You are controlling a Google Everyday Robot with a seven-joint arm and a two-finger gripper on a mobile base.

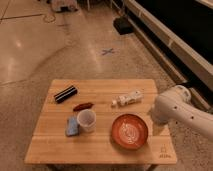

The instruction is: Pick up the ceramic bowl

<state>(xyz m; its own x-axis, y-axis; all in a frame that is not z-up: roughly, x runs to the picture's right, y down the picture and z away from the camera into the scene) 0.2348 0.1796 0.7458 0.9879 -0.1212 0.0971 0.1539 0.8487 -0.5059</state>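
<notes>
The ceramic bowl (130, 131) is a wide, shallow, orange-red dish with a whitish line pattern inside. It sits upright on the front right part of the wooden table (100, 152). My white arm (180, 107) reaches in from the right, over the table's right edge. My gripper (156, 124) is at the arm's lower left end, just right of the bowl's rim and slightly above it. It is mostly hidden by the arm. Nothing shows in its hold.
A white cup (86, 120) stands left of the bowl, with a blue object (72, 126) beside it. A reddish-brown item (83, 106), a black bar (65, 93) and a white object (129, 98) lie farther back. A dark ledge (175, 45) runs along the right.
</notes>
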